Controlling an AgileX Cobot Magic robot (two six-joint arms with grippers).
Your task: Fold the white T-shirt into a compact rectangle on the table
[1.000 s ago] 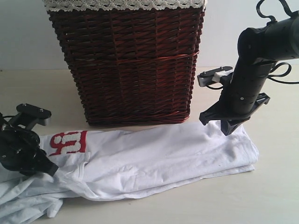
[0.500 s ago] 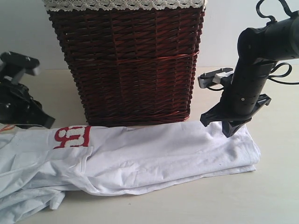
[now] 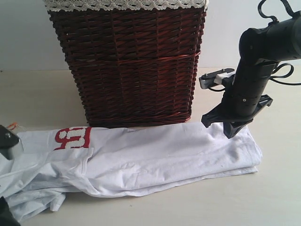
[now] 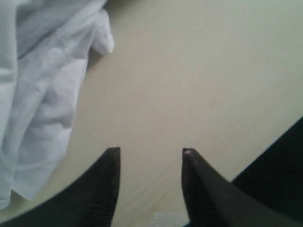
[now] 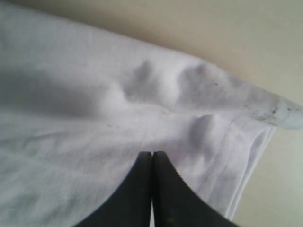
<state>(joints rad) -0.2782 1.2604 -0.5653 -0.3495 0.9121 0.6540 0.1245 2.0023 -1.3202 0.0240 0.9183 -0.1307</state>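
Exterior view, taken as a clock face.

1. The white T-shirt (image 3: 155, 160) lies flat on the table (image 3: 277, 197) as a long folded band. It runs from the 9 o'clock edge to about 4 o'clock and passes just below centre.
2. The band's 4 o'clock end is layered, with several edges stacked. The 8 o'clock end is rumpled and loose.
3. The red patch (image 3: 72, 137) faces up at about 9 o'clock. The orange tag (image 3: 12, 125) shows at the shirt's far 9 o'clock corner.
4. The wicker basket (image 3: 131, 66) stands on the table at 12 o'clock, and its base is just beside the shirt's far edge. The lace liner (image 3: 127, 4) shows along its rim.
5. The right gripper (image 3: 232, 132) is at 3 o'clock and points down onto the top of the shirt's right end. In the right wrist view its fingers (image 5: 137, 189) are pressed together with no gap, and the tips (image 5: 152, 153) rest on puckered cloth near a stitched hem. I cannot tell whether any cloth is nipped between them.
6. In the left wrist view the left gripper (image 4: 151, 150) is spread, with bare tabletop between its fingers (image 4: 104, 189) and nothing held. Rumpled shirt cloth (image 4: 47, 94) lies near it without touching.
7. A dark part of the left arm shows at the 9 o'clock edge
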